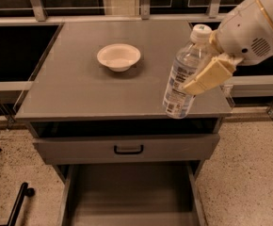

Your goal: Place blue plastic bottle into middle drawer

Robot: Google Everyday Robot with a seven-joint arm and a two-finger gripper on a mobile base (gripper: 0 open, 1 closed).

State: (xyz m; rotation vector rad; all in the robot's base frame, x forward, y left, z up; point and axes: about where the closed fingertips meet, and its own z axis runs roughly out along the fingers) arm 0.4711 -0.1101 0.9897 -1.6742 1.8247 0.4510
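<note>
My gripper [189, 83] is shut on the blue plastic bottle [176, 97], a clear bottle with a white cap and a white-and-bluish label. It holds the bottle tilted, cap up and to the right, above the right front corner of the cabinet top [80, 88]. One cream finger [207, 76] lies across the bottle's right side; the other is hidden behind it. The middle drawer [132, 187] stands pulled out at the bottom of the camera view, its flat grey floor bare, below and to the left of the bottle.
A shallow white bowl [118, 56] sits on the cabinet top, back centre. The upper drawer front with a black handle [128, 149] is pulled out a little, above the open drawer. A black object [19, 201] lies on the speckled floor at the left.
</note>
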